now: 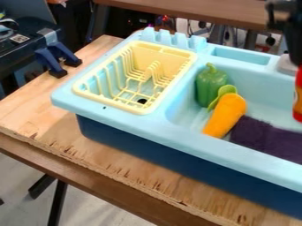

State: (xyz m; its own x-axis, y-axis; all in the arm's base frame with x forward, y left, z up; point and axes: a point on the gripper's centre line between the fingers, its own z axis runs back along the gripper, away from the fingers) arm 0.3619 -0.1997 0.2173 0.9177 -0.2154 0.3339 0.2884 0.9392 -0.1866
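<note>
At the upper right edge hangs the black gripper [293,37], partly cut off by the view's edge. Directly below it is a red bottle-like object [298,95] with a yellowish patch, also cut off; whether the gripper holds it I cannot tell. Inside the light blue sink [177,128], a green bell pepper [210,84] rests near the left wall. An orange carrot-like toy [226,115] lies before it, beside a light green spoon-like piece [221,93]. To their right is a dark purple cloth [265,137] on the sink floor.
A yellow dish rack [80,90] sits in the sink unit's left part. The unit stands on a wooden table [35,114]. Blue clamps [50,62] are at the left, and a brown shelf [194,9] runs behind. A grey faucet base [287,66] is at the right rear.
</note>
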